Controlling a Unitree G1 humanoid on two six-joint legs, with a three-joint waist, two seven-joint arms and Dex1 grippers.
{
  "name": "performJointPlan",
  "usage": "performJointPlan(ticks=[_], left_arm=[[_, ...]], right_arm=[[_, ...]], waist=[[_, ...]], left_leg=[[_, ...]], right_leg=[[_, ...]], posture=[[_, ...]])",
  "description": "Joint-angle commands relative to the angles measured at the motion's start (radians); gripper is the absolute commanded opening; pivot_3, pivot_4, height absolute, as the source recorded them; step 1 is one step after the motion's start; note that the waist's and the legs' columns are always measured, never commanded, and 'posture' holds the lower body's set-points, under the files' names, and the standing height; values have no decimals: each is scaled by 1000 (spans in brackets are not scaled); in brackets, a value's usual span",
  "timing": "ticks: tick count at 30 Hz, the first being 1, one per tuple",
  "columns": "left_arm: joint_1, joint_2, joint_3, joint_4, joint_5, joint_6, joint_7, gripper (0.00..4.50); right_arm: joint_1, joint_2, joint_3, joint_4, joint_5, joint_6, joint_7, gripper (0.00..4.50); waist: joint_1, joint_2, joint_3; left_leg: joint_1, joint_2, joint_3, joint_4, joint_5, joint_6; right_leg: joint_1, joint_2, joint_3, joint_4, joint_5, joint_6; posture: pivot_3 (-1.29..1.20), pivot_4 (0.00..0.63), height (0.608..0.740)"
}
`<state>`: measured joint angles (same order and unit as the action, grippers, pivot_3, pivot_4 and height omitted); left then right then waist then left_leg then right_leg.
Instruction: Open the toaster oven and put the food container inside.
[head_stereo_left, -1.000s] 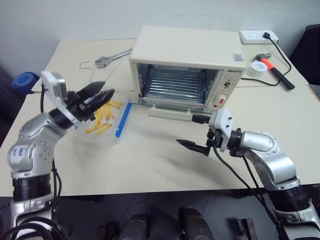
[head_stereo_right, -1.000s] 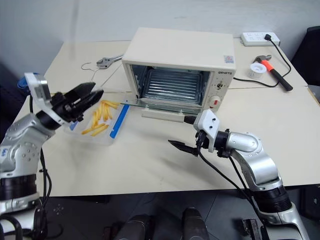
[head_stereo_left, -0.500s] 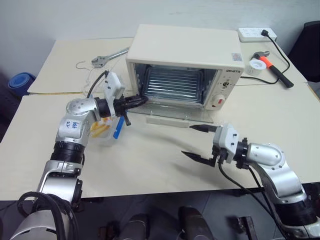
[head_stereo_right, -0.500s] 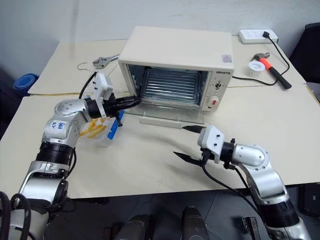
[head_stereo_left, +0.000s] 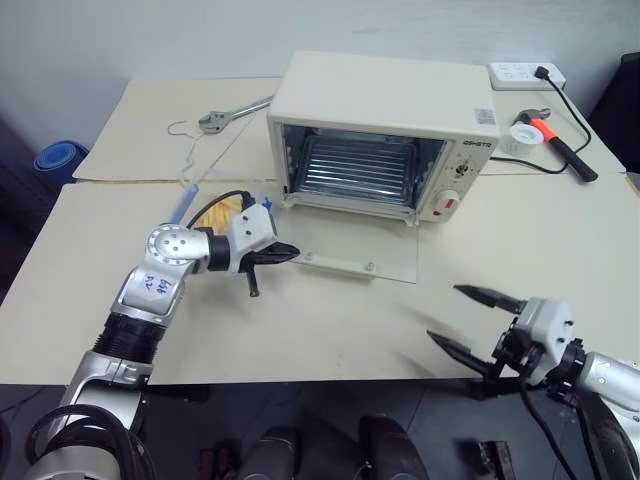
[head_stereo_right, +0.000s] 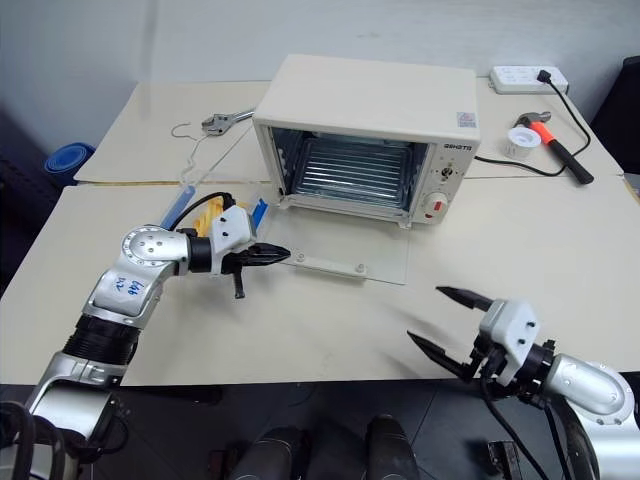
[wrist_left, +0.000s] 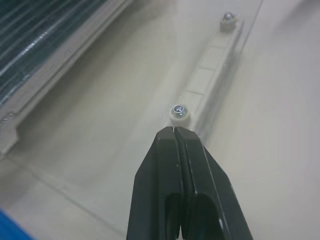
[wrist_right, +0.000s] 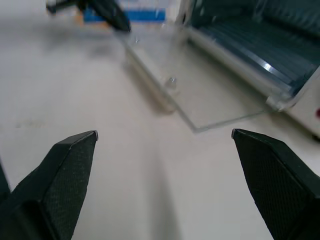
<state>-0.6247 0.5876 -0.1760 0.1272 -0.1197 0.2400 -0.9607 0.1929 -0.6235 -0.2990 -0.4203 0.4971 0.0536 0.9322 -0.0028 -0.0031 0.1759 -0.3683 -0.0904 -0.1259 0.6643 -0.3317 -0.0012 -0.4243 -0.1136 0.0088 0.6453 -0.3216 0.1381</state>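
Here the clear fries-filled food container (head_stereo_right: 222, 207) sits behind the clenched, empty left gripper (head_stereo_right: 268, 255); the spread, empty right gripper (head_stereo_right: 450, 322) is far off.

A wrench (head_stereo_left: 232, 114) and a wire hanger (head_stereo_left: 190, 135) lie at eleven o'clock on the beige surface (head_stereo_left: 330, 330). At one o'clock sit a white power strip (head_stereo_left: 526, 75), an orange-handled hammer (head_stereo_left: 562, 145) and a tape roll (head_stereo_left: 523, 134).
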Motion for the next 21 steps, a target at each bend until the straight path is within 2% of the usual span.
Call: performJointPlan(ticks=[1,2,5,9,13,15,18,21], left_arm=[[63,-10,57,-24,-37,54,41,31],[78,-15,86,-43,-61,79,55,31],[165,2,186,-178,-175,104,26,630],[291,34,351,-367,-352,222,36,1830],[529,95,663,-547,-527,370,97,3070],[671,78,818,-582,-547,393,147,3680],[900,-1,995,-613,-578,431,217,4478],[1050,-82,1096,-644,-617,455,280,4478]], right_arm=[[-84,10,8,23,42,-3,-6,4500],[-109,11,11,33,53,9,-10,4500],[-166,8,32,64,85,35,17,4500],[-203,1,45,85,135,73,57,4500],[-282,5,87,126,133,52,116,4500],[-300,2,128,128,119,25,180,4500],[-336,41,157,140,122,-37,223,4500],[-357,65,170,175,93,-106,250,4500]], waist=[[-2,1,0],[-2,1,-1],[-2,1,-1],[-1,1,-1],[-2,1,0],[-5,1,-1],[-2,1,-1],[8,-2,-1]], left_leg=[[0,0,0,0,0,0],[1,0,0,0,0,0],[0,0,-1,0,0,0],[-1,1,-1,-1,0,0],[-1,1,-1,0,-1,0],[-1,2,-1,-1,-1,-1],[0,4,-1,-2,-2,-2],[0,4,-1,0,-3,-1]], right_leg=[[0,0,0,0,0,0],[0,0,1,0,0,0],[-1,0,1,0,0,0],[-2,-1,1,0,0,0],[-2,-2,1,-1,0,-1],[-2,-2,2,-1,0,-1],[-2,-1,1,-3,0,-2],[0,-1,1,-4,0,-2]], posture=[[0,150,740],[0,150,740],[0,150,740],[0,150,740],[0,150,740],[0,150,740],[0,150,740],[0,150,740]])
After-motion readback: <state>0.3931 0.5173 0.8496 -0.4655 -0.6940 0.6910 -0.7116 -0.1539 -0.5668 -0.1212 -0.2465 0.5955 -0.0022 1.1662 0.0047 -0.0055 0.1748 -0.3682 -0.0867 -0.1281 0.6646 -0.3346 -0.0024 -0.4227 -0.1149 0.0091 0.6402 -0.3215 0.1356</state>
